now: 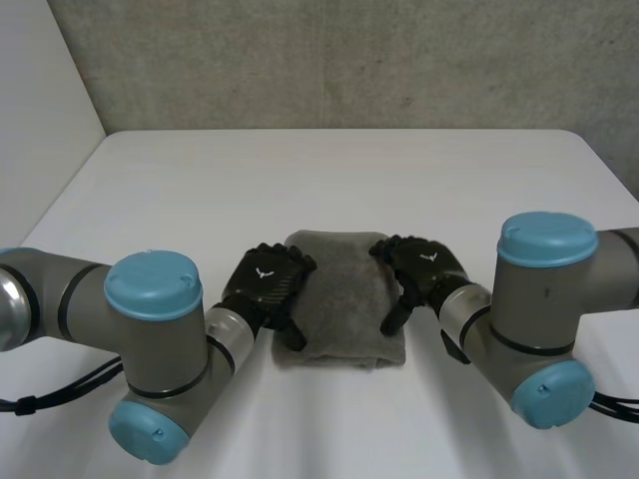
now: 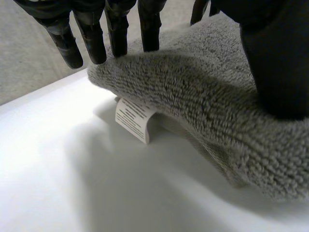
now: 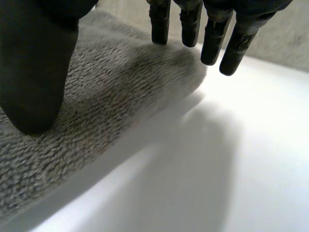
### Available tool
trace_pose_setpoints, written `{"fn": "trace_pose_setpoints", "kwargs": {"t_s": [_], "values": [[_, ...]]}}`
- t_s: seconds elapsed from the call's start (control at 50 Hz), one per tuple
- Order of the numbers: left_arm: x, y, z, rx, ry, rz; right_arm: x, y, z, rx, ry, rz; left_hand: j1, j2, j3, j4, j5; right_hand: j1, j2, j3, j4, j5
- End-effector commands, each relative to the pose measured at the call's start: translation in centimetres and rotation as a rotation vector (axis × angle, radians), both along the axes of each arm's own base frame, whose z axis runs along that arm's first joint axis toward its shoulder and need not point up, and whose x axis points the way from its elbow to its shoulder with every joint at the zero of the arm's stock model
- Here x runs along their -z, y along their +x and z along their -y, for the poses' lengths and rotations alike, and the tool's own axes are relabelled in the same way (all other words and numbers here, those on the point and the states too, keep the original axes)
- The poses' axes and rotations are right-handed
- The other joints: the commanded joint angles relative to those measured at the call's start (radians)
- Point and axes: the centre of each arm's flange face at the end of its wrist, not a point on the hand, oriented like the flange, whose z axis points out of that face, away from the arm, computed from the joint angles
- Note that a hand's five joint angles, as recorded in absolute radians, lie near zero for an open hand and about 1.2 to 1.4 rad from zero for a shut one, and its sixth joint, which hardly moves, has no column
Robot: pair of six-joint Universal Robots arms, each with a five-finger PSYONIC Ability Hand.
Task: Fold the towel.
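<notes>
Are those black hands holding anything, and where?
Nothing looks gripped. The left hand and right hand lie open on opposite side edges of the folded grey towel, pressing its top.

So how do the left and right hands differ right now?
Left hand rests on the towel's left edge, right hand on its right edge. By the left hand a white label pokes out beneath; by the right hand the edge lies plain. Both: straight fingers, thumb on towel.

Far surface (image 1: 339, 170): lay bare beyond the towel (image 1: 339, 289), open through to the wall (image 1: 339, 60).
Near surface: free strip on the robot's side of the towel.
Towel flanks: blocked by the left hand (image 1: 265, 282) and right hand (image 1: 424, 267), fingers relaxed on its side edges.
Under left edge: small gap, holding a label (image 2: 134, 118).
</notes>
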Motion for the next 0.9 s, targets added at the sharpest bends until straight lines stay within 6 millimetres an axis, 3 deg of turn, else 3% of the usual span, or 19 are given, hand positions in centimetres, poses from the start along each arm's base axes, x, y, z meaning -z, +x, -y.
{"fn": "trace_pose_setpoints", "kwargs": {"t_s": [0.02,0.04,0.06,0.08,0.1,0.12,0.16,0.28,0.42,0.74,0.9], "values": [[-4.3,0.4,0.3,-0.064,-0.097,-0.054,-5.1,-0.6,-0.2,0.014,-0.125,0.049,-0.083,-0.047,-0.051,-0.059,-0.029,-0.061,-0.075,-0.043,-0.076,-0.063],[-5.5,0.7,0.2,-0.073,-0.121,-0.069,-6.4,-0.9,-0.3,0.021,-0.154,0.067,-0.092,-0.056,-0.051,-0.059,-0.037,-0.061,-0.075,-0.043,-0.076,-0.063],[-5.5,0.7,0.2,-0.073,-0.121,-0.069,-7.9,-1.1,-0.4,0.026,-0.188,0.084,-0.092,-0.056,-0.051,-0.059,-0.038,-0.061,-0.075,-0.043,-0.076,-0.063],[-6.7,0.8,0.0,-0.078,-0.144,-0.084,-7.9,-1.1,-0.4,0.026,-0.189,0.084,-0.098,-0.062,-0.051,-0.059,-0.043,-0.061,-0.075,-0.043,-0.076,-0.063],[-8.1,1.1,0.0,-0.089,-0.169,-0.101,-9.1,-1.2,-0.6,0.028,-0.218,0.098,-0.098,-0.062,-0.051,-0.059,-0.043,-0.061,-0.075,-0.043,-0.076,-0.063],[-8.1,1.1,0.0,-0.089,-0.17,-0.101,-10.3,-1.5,-0.6,0.038,-0.249,0.11,-0.098,-0.062,-0.051,-0.059,-0.043,-0.061,-0.075,-0.043,-0.076,-0.063],[-10.5,1.8,-0.2,-0.119,-0.2,-0.127,-11.5,-1.8,-0.6,0.056,-0.282,0.121,-0.098,-0.062,-0.051,-0.059,-0.043,-0.061,-0.075,-0.043,-0.076,-0.063],[-13.3,3.0,-0.2,-0.182,-0.2,-0.148,-15.1,-3.2,-1.0,0.132,-0.371,0.142,-0.098,-0.062,-0.051,-0.059,-0.043,-0.061,-0.075,-0.043,-0.076,-0.063],[-15.4,5.2,1.2,-0.281,-0.118,-0.206,-16.1,-4.2,-1.3,0.156,-0.388,0.114,-0.098,-0.062,-0.051,-0.059,-0.043,-0.061,-0.075,-0.043,-0.076,-0.063],[-18.0,5.7,0.2,-0.279,-0.158,-0.263,-16.9,-5.4,-0.5,0.203,-0.401,0.093,-0.098,-0.062,-0.051,-0.059,-0.043,-0.061,-0.075,-0.043,-0.076,-0.063],[-18.0,5.8,0.1,-0.28,-0.159,-0.268,-16.8,-5.5,-0.4,0.208,-0.401,0.093,-0.098,-0.062,-0.051,-0.059,-0.043,-0.061,-0.075,-0.043,-0.076,-0.063]]}}
